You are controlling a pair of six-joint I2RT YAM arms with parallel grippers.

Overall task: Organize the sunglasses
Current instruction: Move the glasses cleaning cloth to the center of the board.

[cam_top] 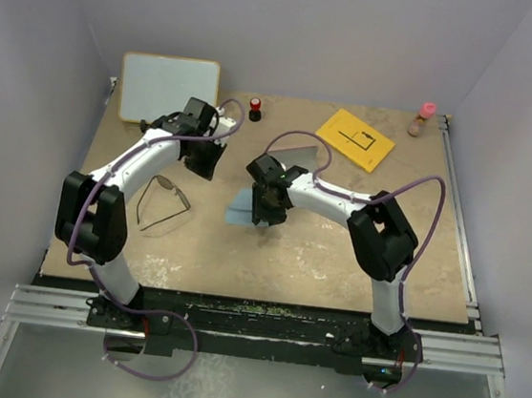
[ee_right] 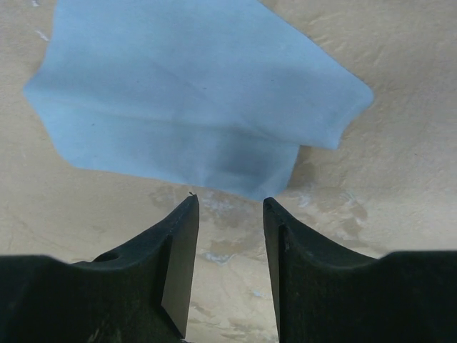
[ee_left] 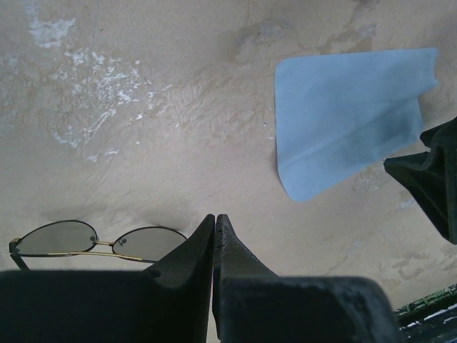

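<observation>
The left gripper (ee_left: 215,223) has its fingers pressed together on nothing, over the table (ee_left: 178,107); the sunglasses (ee_left: 93,241) lie flat just beside it, temples unfolded. The right gripper (ee_right: 230,209) is spread, the light blue cloth (ee_right: 186,107) just ahead of its tips

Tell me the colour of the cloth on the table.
The cloth is light blue, best seen from the right wrist view.

left end effector (ee_left: 215,220) closed; right end effector (ee_right: 230,205) slightly parted
</observation>
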